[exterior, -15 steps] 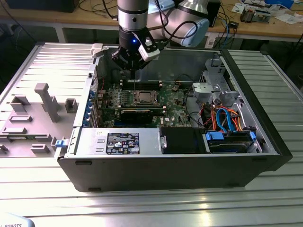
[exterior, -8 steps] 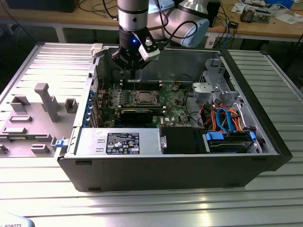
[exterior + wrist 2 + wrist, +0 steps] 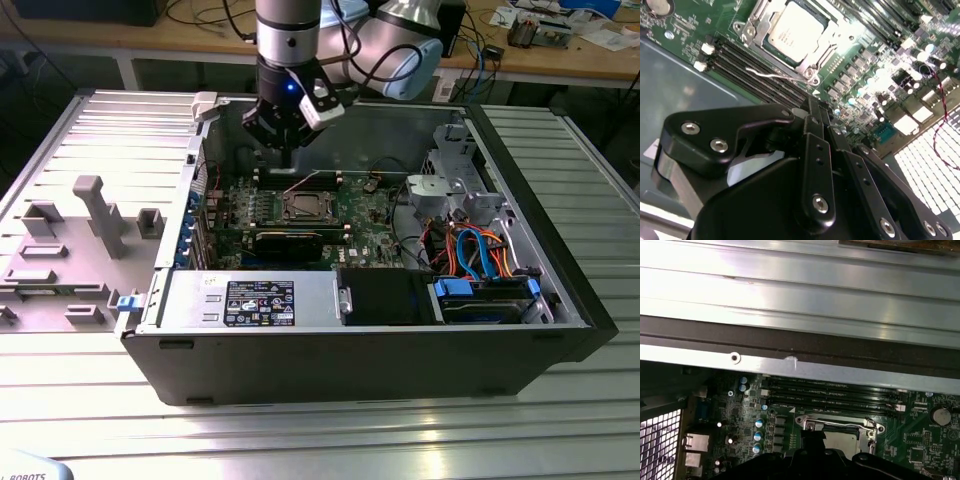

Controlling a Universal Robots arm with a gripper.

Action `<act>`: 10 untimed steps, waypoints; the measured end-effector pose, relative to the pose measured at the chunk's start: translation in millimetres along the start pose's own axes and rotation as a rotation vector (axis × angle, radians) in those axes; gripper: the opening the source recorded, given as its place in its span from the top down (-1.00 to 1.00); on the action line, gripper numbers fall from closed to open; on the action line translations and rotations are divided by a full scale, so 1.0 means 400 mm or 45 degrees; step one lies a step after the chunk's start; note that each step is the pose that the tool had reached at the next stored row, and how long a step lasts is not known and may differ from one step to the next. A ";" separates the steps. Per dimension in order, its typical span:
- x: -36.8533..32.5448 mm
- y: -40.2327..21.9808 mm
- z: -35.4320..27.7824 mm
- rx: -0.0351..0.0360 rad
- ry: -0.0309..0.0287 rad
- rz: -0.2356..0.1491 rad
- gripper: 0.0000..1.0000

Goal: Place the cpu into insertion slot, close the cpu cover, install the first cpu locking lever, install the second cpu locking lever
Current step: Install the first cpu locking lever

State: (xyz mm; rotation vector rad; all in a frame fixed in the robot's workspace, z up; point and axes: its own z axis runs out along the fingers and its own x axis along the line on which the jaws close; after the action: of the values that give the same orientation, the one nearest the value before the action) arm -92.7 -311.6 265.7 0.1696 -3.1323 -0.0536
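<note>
Above the motherboard inside the open computer case, the hand hangs with its fingers drawn together on nothing, near the memory slots and just beside the insertion slot. In the second wrist view the cpu already lies in the socket with the cpu cover framing it and a thin locking lever lying along its edge. I judge the risk to be the fingertips slipping off that springy wire, or pressing down on neighbouring parts.
</note>
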 end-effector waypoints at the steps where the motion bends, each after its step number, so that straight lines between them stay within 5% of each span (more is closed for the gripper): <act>1: -0.002 0.000 0.000 0.0000 -0.0001 0.000 0.79; 7: -0.016 -0.002 0.014 -0.0228 -0.0073 0.022 0.79; 10: -0.016 -0.002 0.017 -0.0183 -0.0551 0.022 0.79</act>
State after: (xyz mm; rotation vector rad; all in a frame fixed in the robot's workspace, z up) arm -86.1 -311.7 259.1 0.1434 -3.1753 -0.0808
